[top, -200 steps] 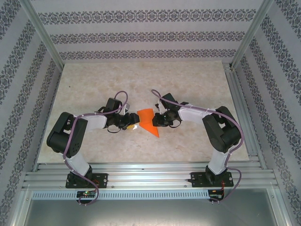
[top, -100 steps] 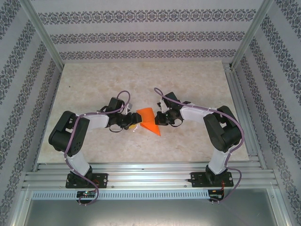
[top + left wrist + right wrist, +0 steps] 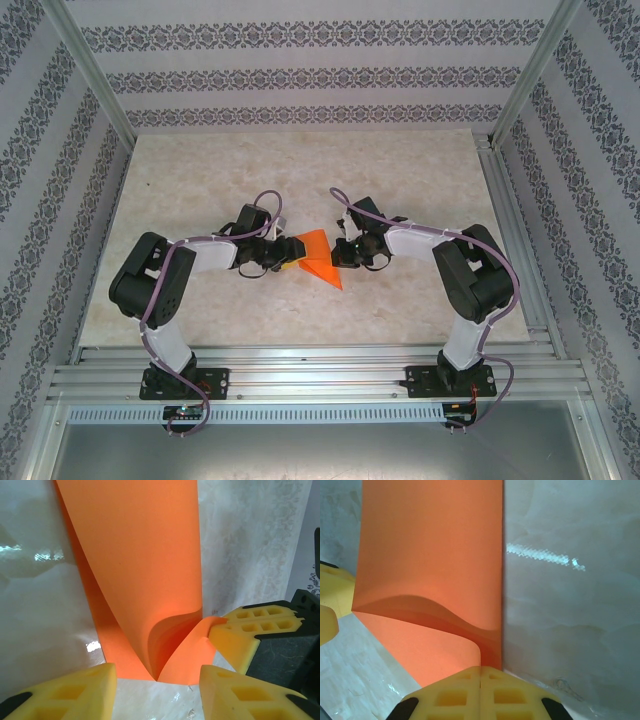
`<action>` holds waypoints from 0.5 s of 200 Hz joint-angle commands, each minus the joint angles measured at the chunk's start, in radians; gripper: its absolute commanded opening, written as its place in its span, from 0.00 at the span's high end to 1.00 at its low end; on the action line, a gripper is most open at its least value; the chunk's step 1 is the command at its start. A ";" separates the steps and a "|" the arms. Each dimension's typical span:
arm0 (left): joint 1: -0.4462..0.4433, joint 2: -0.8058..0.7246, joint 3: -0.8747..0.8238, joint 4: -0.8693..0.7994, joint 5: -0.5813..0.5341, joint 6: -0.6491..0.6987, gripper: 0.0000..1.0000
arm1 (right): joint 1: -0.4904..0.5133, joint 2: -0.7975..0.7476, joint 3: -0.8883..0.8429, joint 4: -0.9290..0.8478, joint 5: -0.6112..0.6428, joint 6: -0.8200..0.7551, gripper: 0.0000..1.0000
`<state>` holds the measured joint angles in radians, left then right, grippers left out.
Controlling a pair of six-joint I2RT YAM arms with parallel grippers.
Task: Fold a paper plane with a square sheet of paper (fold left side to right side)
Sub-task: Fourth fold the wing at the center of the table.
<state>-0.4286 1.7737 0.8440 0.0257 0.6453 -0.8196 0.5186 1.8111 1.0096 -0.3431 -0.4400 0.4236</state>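
Square sheet of paper, orange, part-folded, mid-counter; right jaws closed tight on its curled flap, left jaws half open astride its left corner, holding nothing; risk: skewed crease or tear should flap slip or drag.

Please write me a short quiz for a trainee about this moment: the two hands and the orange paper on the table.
1. True or false: the right hand is shut on an edge of the orange paper.
2. The fingers of the left hand stand: A) apart, with the paper's curled part between them; B) pressed together; C) around a cup.
3. Fill in: seen from above, the paper lies ___ the two hands.
Key: 1 true; 2 A; 3 between.
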 commanded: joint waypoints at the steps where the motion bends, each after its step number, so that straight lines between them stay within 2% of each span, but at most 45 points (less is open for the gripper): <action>1: -0.016 0.022 0.029 0.062 -0.013 -0.025 0.55 | -0.009 -0.016 -0.012 0.024 -0.015 0.002 1.00; 54: -0.027 0.061 0.055 0.081 -0.015 -0.043 0.68 | -0.008 -0.019 -0.012 0.023 -0.017 0.003 0.98; 100: -0.033 0.067 0.062 0.082 -0.018 -0.049 0.89 | -0.009 -0.028 -0.007 0.009 -0.014 -0.008 0.93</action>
<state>-0.4480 1.8370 0.8837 0.0635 0.6384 -0.8623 0.5163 1.8111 1.0058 -0.3393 -0.4469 0.4236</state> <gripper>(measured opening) 0.149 0.054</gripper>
